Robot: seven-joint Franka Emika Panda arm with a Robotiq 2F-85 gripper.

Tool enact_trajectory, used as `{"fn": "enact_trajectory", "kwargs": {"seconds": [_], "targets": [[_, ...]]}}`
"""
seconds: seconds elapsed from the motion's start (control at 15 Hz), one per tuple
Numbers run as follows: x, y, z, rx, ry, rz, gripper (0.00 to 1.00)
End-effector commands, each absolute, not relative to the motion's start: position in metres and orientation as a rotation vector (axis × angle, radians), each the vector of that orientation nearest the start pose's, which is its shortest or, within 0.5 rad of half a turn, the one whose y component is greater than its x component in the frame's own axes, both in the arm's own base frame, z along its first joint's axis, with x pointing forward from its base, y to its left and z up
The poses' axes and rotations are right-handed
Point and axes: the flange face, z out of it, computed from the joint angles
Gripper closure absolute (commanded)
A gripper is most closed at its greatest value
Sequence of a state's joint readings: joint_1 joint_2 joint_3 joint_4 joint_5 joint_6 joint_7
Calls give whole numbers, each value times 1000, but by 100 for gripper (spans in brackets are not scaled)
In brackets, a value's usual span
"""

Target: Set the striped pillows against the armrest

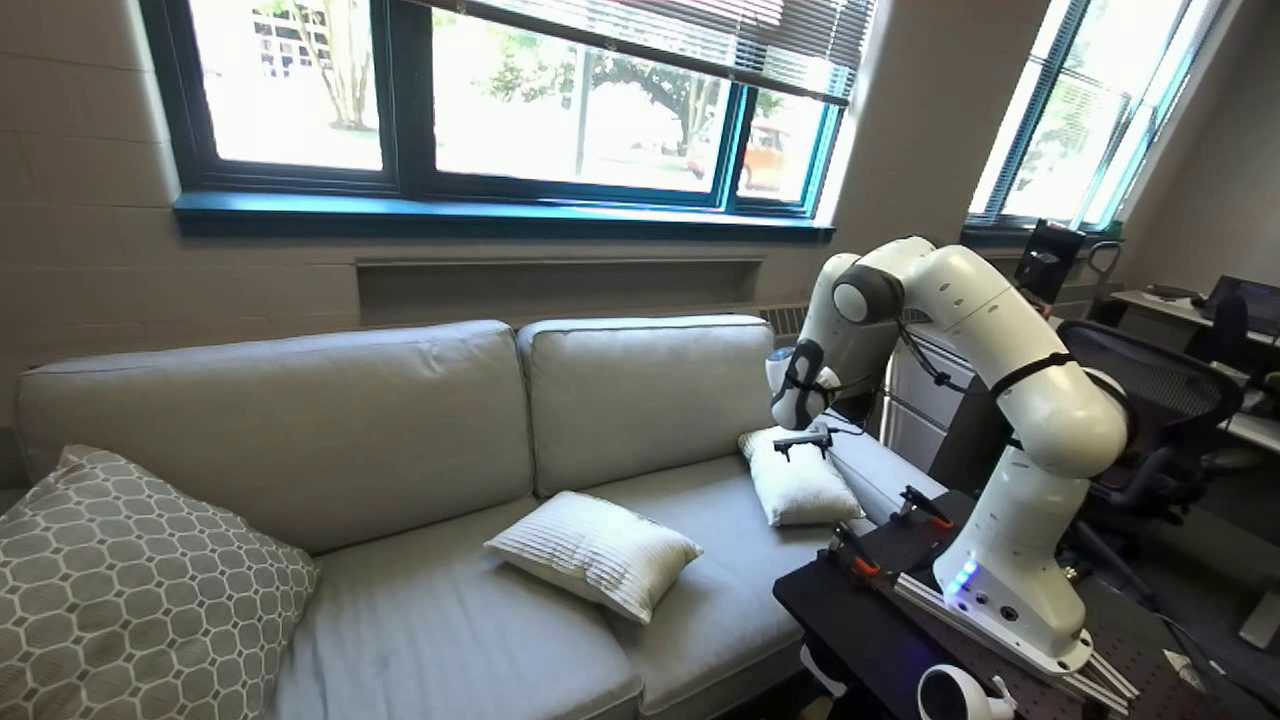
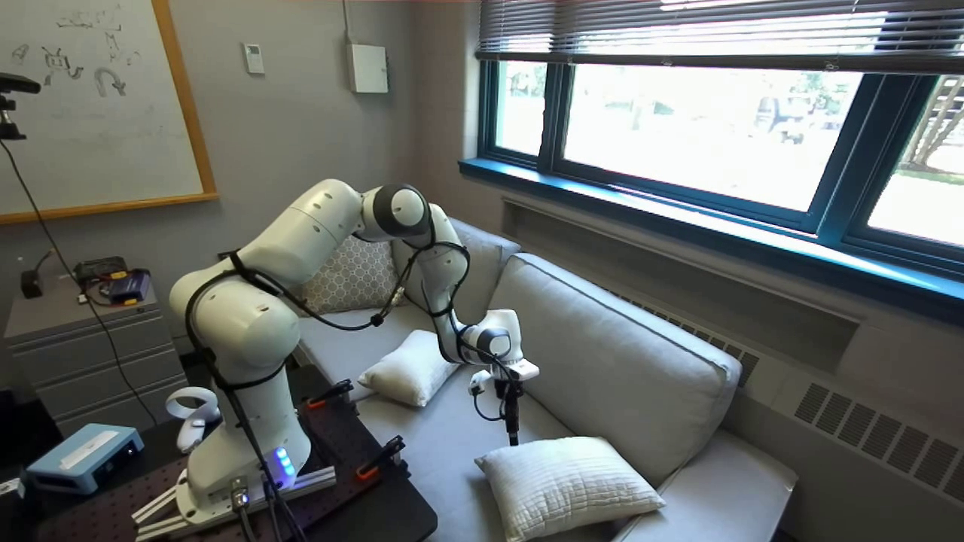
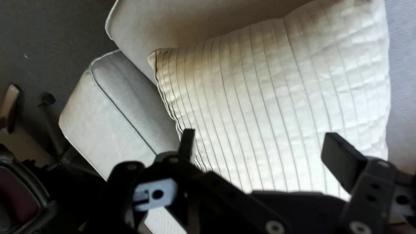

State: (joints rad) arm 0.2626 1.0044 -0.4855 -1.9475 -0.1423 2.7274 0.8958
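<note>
One cream striped pillow (image 1: 808, 492) lies on the sofa seat beside the armrest (image 1: 878, 462). It also shows near the armrest (image 2: 715, 493) in an exterior view as the pillow (image 2: 568, 485), and fills much of the wrist view (image 3: 276, 97), its left edge overlapping the armrest (image 3: 130, 107). The second striped pillow (image 1: 600, 552) lies tilted in the middle of the seat, also seen in an exterior view (image 2: 413, 369). My gripper (image 1: 804, 450) is open and empty above the pillow by the armrest (image 2: 514, 438); its fingers are wide apart in the wrist view (image 3: 260, 135). I cannot tell whether they touch it.
The larger lattice-patterned cushion (image 1: 150, 590) leans at the far end of the sofa. Tall back cushions (image 1: 660, 395) stand behind the seat. The black table (image 1: 830, 590) carrying the arm stands close in front of the sofa, with orange-handled clamps (image 2: 380, 459) at its edge.
</note>
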Motion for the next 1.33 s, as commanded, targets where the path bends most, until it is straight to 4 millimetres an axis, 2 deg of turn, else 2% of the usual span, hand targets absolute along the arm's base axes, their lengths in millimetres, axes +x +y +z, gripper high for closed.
{"fn": "enact_trajectory", "kwargs": {"seconds": [0.0, 0.2, 0.33, 0.53, 0.6, 0.67, 0.93, 1.13, 1.27], "targets": [[568, -178, -5, -3391, 1354, 41, 0], [592, -200, -9, -3236, 1527, 53, 0], [606, -206, -16, -3070, 1654, 81, 0], [614, -213, -44, -2851, 1801, 183, 0], [613, -215, -46, -2809, 1816, 237, 0], [605, -210, -35, -2900, 1774, 174, 0], [607, -217, -49, -2839, 1811, 218, 0], [610, -215, -56, -2934, 1823, 158, 0], [616, -211, -67, -3020, 1794, 46, 0]]}}
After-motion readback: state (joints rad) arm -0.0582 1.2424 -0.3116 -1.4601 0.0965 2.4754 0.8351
